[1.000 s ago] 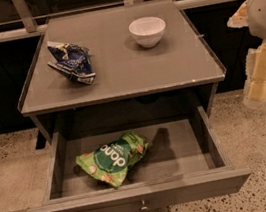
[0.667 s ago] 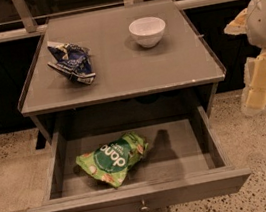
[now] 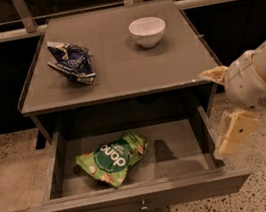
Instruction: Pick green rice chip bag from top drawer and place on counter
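The green rice chip bag (image 3: 112, 158) lies flat in the open top drawer (image 3: 139, 201), left of its middle, with the dark green round patch facing up. The counter (image 3: 117, 70) is above the drawer. My gripper (image 3: 212, 113) hangs at the right, over the drawer's right side wall and level with the counter's front right corner. Its two cream fingers (image 3: 235, 132) are spread wide apart, one above the other, with nothing between them. It is well to the right of the bag and apart from it.
A blue and white wrinkly snack bag (image 3: 71, 62) lies at the counter's left. A white bowl (image 3: 147, 31) stands at the back right. The drawer's round knob (image 3: 144, 207) faces front. Speckled floor (image 3: 7, 169) surrounds the cabinet. A dark railing runs behind.
My gripper and arm have moved left and a little down, from beside the cabinet to over the drawer's right wall. The bags and bowl have not moved.
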